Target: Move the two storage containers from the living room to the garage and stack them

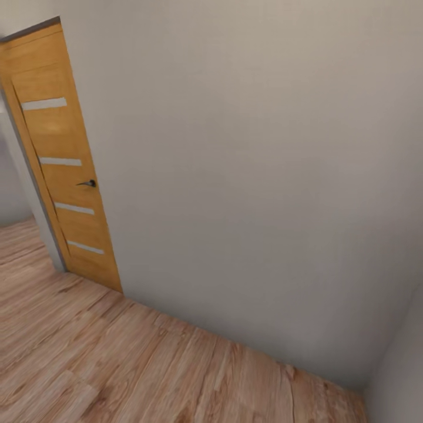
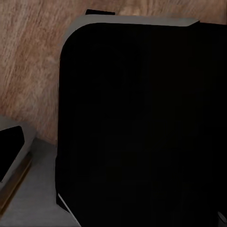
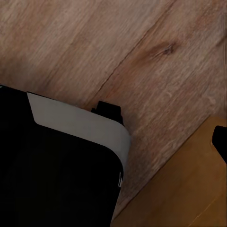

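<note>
Facing an orange door (image 1: 61,158), grey wall (image 1: 264,176), plank flooring (image 1: 88,358).

A domestic interior, seemingly a hallway of a home, is shown: a plain pale grey wall (image 1: 252,176) is met by pale wood plank flooring (image 1: 88,358), and an orange wooden door (image 1: 61,158) with narrow glazed strips and a dark lever handle (image 1: 88,183) is set at one end.

Head camera faces wall (image 1: 264,176); wrists overlook plank floor (image 3: 94,47).
</note>
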`<state>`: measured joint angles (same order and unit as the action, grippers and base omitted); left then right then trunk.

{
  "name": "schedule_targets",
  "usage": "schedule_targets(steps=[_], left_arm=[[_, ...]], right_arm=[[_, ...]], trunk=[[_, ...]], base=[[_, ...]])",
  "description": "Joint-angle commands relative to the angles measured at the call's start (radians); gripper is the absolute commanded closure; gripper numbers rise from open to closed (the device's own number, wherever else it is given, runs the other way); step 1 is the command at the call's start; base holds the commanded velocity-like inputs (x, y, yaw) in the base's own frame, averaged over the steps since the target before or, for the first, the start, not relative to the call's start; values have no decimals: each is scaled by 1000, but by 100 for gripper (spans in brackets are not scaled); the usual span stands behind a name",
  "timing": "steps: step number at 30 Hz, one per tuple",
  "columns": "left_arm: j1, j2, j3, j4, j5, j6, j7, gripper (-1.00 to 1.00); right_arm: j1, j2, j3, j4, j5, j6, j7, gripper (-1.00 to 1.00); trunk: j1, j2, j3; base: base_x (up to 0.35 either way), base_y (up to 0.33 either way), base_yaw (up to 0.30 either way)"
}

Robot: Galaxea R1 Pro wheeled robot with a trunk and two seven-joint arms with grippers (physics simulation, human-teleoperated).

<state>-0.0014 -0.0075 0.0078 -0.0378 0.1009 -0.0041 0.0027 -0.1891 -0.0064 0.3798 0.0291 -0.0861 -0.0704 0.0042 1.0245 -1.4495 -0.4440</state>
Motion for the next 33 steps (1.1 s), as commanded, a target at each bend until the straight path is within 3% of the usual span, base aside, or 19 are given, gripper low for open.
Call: schedule_targets(steps=[1,13,30,33], left_arm=[[0,0,0,-1,11,0,0,-100],[0,0,0,-1,11,0,0,-100],[0,0,0,-1,12,-1,2,-100],[0,1,0,-2,32,-1,3,-100]], right_arm=[[-1,0,8,3,-9,-6,0,-100],[-1,0,8,3,-7,-6,0,-100],[-1,0,7,3,-12,-9,0,-100],[-1,0,6,3,-15,-10,0,-100]], trunk=[[1,0,-1],[1,0,-1],[1,0,-1],[1,0,-1]], base=[[308,-156,272],[279,-98,273],[15,-1,275],[0,0,282]])
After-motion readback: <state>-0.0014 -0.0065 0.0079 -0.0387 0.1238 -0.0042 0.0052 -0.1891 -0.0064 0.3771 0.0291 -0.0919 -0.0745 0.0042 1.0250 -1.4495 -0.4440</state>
